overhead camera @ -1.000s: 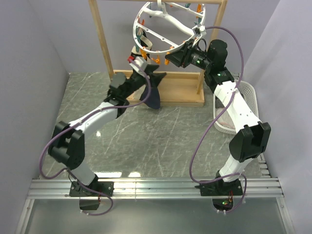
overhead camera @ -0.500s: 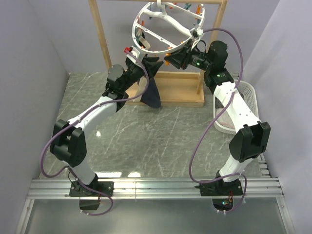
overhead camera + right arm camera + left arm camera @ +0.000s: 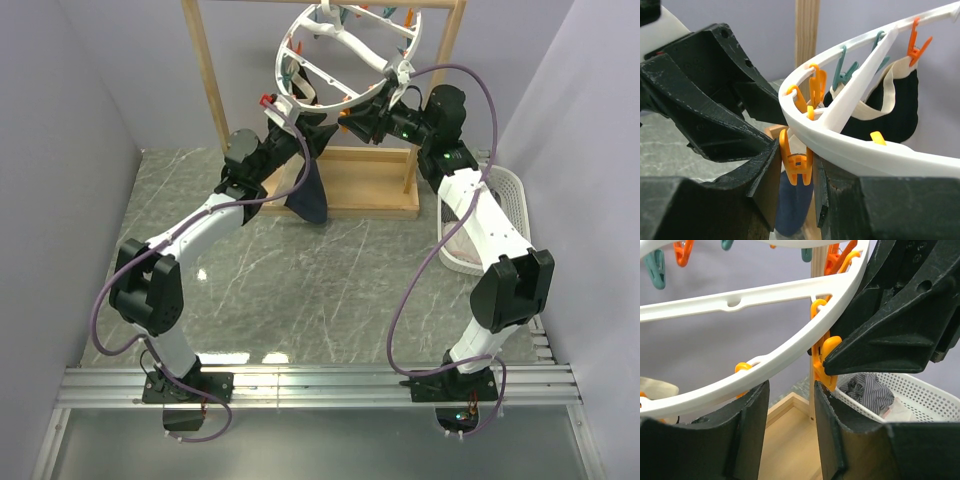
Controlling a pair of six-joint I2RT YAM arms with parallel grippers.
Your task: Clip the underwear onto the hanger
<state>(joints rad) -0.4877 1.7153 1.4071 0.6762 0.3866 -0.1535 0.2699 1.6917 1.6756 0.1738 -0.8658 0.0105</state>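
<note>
Against grey wall (image 3: 100,80), right gripper (image 3: 795,172) clamps orange clip (image 3: 793,150); left gripper (image 3: 790,405): cannot tell.

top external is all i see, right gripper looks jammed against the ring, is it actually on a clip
Observer: Yes, the right wrist view shows the right gripper closed on an orange clip under the hanger rim.
Operator: is the underwear in that clip yet
Observer: Cannot tell; the navy underwear shows directly below the clip, but whether the clip bites it does not show.
Operator: is the left gripper holding it
Observer: The left wrist view shows the left gripper with its fingers apart and no fabric between them.
</note>
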